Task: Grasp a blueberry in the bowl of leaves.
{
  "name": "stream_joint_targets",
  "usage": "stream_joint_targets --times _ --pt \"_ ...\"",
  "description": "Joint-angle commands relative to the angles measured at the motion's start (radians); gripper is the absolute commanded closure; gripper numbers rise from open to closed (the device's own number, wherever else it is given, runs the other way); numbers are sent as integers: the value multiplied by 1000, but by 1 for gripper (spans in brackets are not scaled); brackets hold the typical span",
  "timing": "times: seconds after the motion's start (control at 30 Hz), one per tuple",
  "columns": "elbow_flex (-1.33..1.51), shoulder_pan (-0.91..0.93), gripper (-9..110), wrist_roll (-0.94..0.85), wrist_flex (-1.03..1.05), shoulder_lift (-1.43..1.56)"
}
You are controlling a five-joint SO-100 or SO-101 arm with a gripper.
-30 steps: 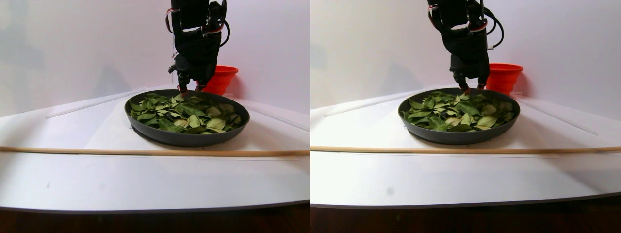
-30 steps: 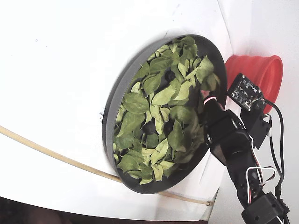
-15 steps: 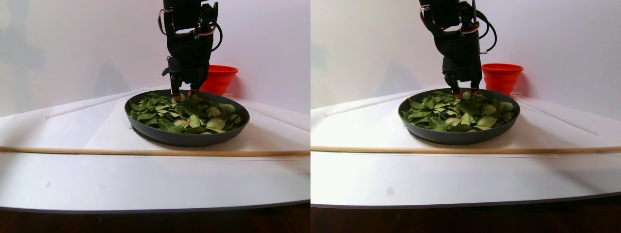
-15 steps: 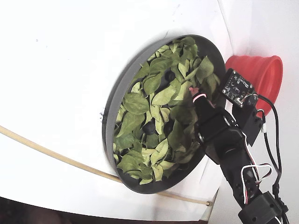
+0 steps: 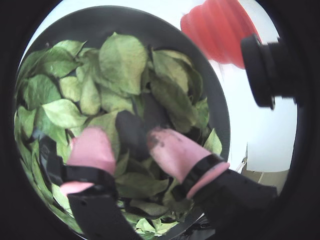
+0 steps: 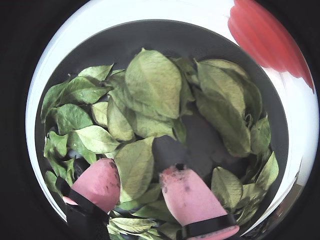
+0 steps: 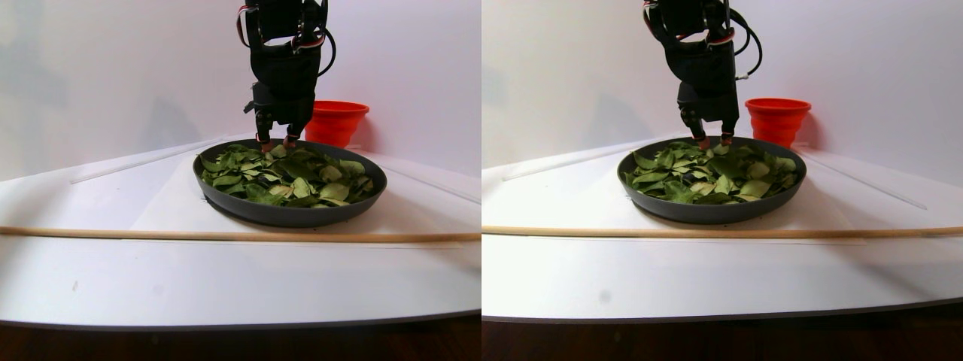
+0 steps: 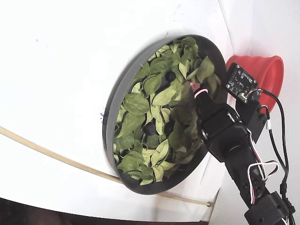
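Observation:
The wide dark grey bowl [image 5: 150,20] [image 6: 165,35] [image 7: 286,214] [image 8: 112,108] holds a loose heap of green leaves [image 5: 122,60] [image 6: 152,80] [image 7: 290,173] [image 8: 140,103]. My gripper [image 5: 125,136] [image 6: 136,169] [image 7: 277,143] [image 8: 196,89] is open, with its pink fingertips [image 5: 92,145] down at the leaves near the bowl's far rim in the stereo pair view. Nothing sits between the jaws but leaves and a dark patch of bowl floor [image 6: 200,140]. Dark blueberries show among the leaves.
A red plastic cup [image 5: 220,30] [image 6: 265,35] [image 7: 335,120] [image 8: 262,70] stands just beyond the bowl, close to the arm. A thin wooden stick [image 7: 226,235] [image 8: 47,152] lies across the white table in front of the bowl. A black camera module [image 5: 265,70] juts in beside the gripper.

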Motion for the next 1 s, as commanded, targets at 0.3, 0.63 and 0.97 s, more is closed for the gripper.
stream_joint_targets --times 0.3,0.63,0.97 --pt "-6 -32 85 40 23 137" --pt "-11 -57 85 67 40 132" --pt "-11 -78 85 87 40 115"
